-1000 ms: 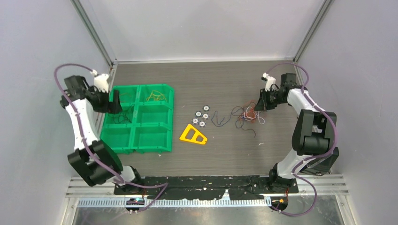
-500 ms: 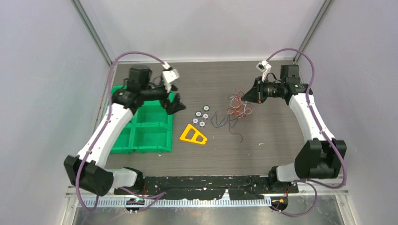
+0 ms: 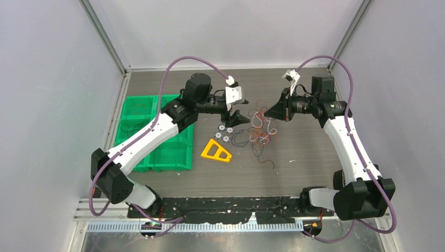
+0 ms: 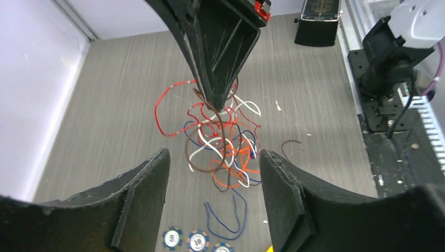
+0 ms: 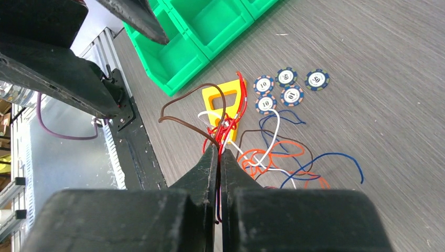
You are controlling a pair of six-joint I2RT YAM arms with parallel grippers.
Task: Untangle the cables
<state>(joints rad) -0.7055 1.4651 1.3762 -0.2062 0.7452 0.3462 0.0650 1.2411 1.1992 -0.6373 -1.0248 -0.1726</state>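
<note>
A tangle of thin red, orange, white, brown and blue cables hangs from my right gripper, which is shut on several strands and holds the bunch lifted above the table. In the right wrist view the shut jaws pinch red and brown strands, the rest trailing on the table. My left gripper is open and empty, just left of the bunch. In the left wrist view the bunch hangs ahead between my open fingers. A loose blue cable lies below it.
Several poker chips lie beside a yellow triangular piece. A green compartment bin stands at the left, partly under my left arm. A brown cable end from the bunch lies on the table.
My left arm has swung from the green bin rightward to beside the cables. My right gripper has lifted the cable bunch and carried it left, toward the centre.
</note>
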